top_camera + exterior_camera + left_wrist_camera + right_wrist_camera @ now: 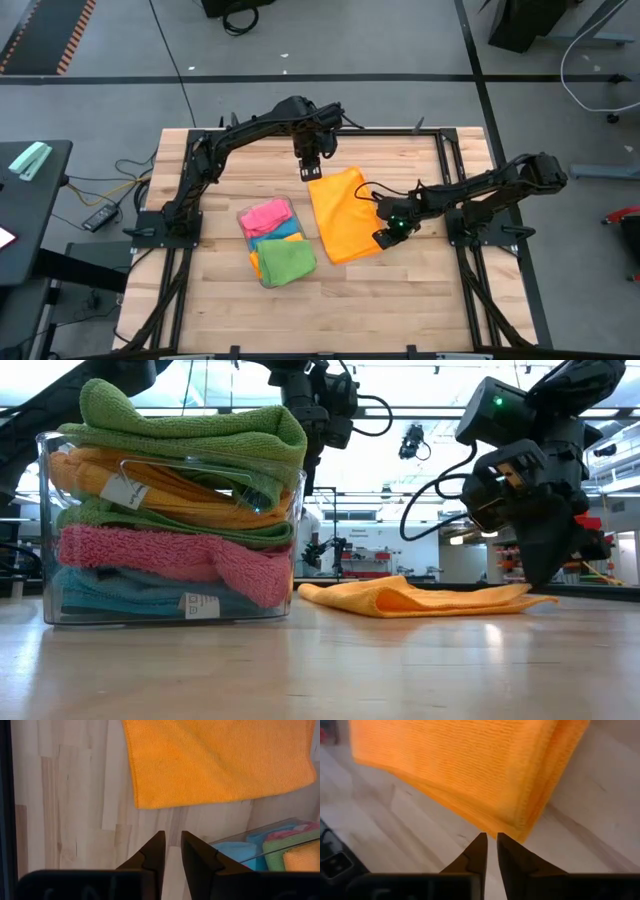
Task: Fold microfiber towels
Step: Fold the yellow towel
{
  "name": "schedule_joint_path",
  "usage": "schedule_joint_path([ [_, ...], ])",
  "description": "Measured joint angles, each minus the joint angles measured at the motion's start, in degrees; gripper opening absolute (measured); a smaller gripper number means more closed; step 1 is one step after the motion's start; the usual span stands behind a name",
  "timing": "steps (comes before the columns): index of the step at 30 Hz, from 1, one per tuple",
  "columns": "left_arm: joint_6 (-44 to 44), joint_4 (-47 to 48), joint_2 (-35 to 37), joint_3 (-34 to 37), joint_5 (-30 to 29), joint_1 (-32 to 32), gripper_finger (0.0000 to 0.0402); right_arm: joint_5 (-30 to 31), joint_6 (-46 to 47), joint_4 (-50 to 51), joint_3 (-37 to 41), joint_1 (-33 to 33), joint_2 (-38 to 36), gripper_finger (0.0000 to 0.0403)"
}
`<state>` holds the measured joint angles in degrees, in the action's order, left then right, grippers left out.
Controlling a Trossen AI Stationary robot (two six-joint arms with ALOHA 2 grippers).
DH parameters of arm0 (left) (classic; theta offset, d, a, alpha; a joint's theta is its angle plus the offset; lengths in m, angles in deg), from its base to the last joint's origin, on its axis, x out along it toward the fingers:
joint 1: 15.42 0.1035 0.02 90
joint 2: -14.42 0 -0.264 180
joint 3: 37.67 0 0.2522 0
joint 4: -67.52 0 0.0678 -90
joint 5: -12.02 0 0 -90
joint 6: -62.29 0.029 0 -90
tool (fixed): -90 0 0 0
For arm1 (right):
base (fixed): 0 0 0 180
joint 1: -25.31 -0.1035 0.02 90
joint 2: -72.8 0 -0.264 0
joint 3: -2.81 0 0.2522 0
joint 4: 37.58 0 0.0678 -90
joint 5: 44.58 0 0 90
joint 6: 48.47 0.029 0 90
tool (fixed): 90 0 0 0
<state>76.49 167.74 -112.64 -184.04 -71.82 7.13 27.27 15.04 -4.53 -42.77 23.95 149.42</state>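
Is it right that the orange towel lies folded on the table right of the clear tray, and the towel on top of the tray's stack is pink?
Not quite. The orange towel does lie folded on the table, right of the clear tray, but the top towel in the stack is green, as the low view shows. The pink towel sits lower down in the stack.
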Motion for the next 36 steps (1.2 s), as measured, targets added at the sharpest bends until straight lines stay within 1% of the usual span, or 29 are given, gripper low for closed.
schedule_joint_path([
  [4, -0.01, 0.00, 0.00, 0.00, -0.01, 0.00, 0.0073, 0.16, -1.91, 2.16, 0.00, 0.78, 0.00, 0.0077],
  [11, -0.02, 0.00, 0.00, 0.00, -0.01, 0.00, 0.0067, 0.91, -3.36, 1.88, 0.00, 2.15, 0.00, 0.0155],
  [13, -0.02, 0.00, 0.00, 0.00, -0.01, 0.00, 0.0065, 2.55, -3.67, 1.42, 0.00, 2.52, 0.00, 0.0167],
  [15, -0.02, 0.00, 0.00, 0.00, 0.00, 0.00, 0.0065, 3.17, -3.99, 0.81, 0.00, 2.95, 0.00, 0.0171],
  [19, -0.02, -0.02, 0.00, 0.00, -0.01, 0.00, 0.0069, 3.20, -4.16, -0.90, 0.00, 3.26, 0.00, 0.0154],
  [32, -0.04, -0.02, 0.00, 0.00, -0.01, 0.00, 0.0063, 3.19, -3.71, -1.03, 0.00, 3.10, 0.03, 0.0046],
  [36, -0.07, -0.01, 0.00, 0.00, -0.01, 0.00, 0.0068, 3.18, -3.73, -1.03, 0.00, 3.10, 0.04, 0.0040],
])
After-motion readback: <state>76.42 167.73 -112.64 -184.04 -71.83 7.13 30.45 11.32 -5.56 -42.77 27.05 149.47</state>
